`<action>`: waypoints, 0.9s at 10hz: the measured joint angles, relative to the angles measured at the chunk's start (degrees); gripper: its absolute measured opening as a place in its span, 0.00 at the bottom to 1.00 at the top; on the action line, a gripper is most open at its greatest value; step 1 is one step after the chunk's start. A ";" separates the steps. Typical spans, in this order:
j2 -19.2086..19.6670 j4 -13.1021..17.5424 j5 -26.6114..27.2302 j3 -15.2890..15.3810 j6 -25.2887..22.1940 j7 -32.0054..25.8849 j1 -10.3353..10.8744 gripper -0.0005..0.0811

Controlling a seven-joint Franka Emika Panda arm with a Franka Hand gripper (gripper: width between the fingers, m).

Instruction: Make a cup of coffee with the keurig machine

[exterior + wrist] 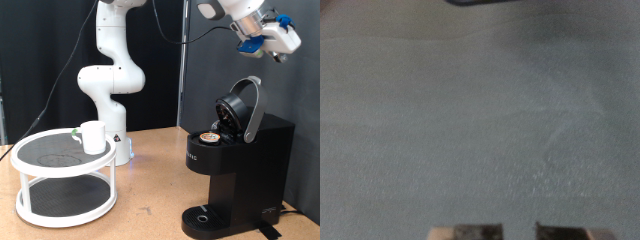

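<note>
Near the counter's front edge, exterior view's right, we see the keurig (238, 170) with lid up and a pod (210, 137) seated. Cup (93, 136) sits on the white rack (62, 185), left end. Gripper (262, 42) hangs high above the lid; fingertips (470, 232) slightly apart, empty. We'd press squarely down on the lid.
</note>
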 joint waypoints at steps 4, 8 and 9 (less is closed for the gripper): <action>-1.43 -4.41 -2.24 -0.58 -0.85 0.60 -1.33 0.01; -1.67 -7.13 -1.44 -1.60 1.01 -0.58 -2.28 0.01; -1.87 -7.38 -0.83 -2.16 1.24 -1.43 -2.33 0.01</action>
